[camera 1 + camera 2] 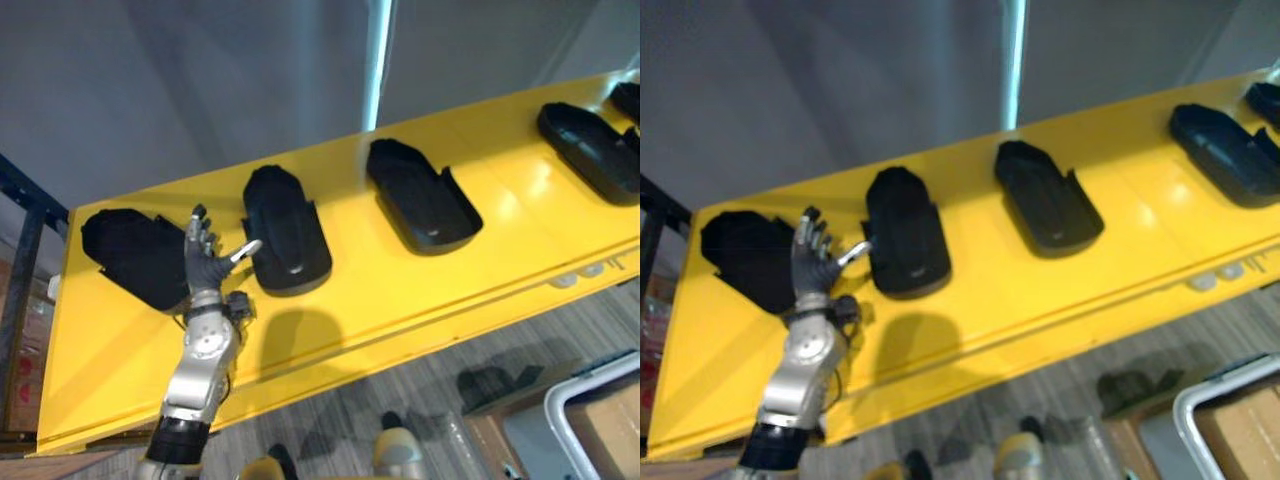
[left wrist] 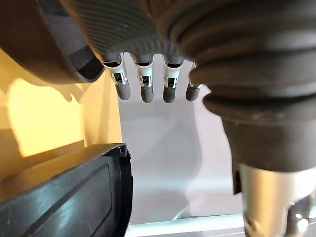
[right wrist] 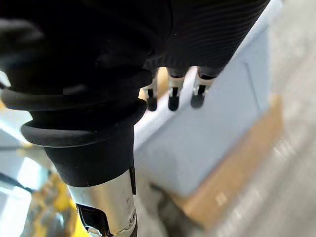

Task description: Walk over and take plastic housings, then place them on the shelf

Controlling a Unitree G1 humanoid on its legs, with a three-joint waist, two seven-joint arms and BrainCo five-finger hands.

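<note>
Several black plastic housings lie in a row on the yellow shelf (image 1: pixel 400 300): one at the far left (image 1: pixel 125 250), a second (image 1: pixel 285 235), a third (image 1: pixel 420 198) and a fourth (image 1: pixel 592 148). My left hand (image 1: pixel 205 262) is raised over the shelf between the first two housings. Its fingers (image 2: pixel 148 89) are straight and it holds nothing; its thumb points toward the second housing, whose edge (image 2: pixel 64 197) shows close by in the left wrist view. My right hand (image 3: pixel 173 96) hangs with straight fingers above a grey bin (image 3: pixel 212 133) and grips nothing.
A grey bin with a white rim (image 1: pixel 590 420) stands on the floor at the lower right, beside a cardboard box (image 1: pixel 490 440). A dark metal frame (image 1: pixel 25 260) stands left of the shelf. A grey wall and a pale pole (image 1: pixel 378 60) rise behind it.
</note>
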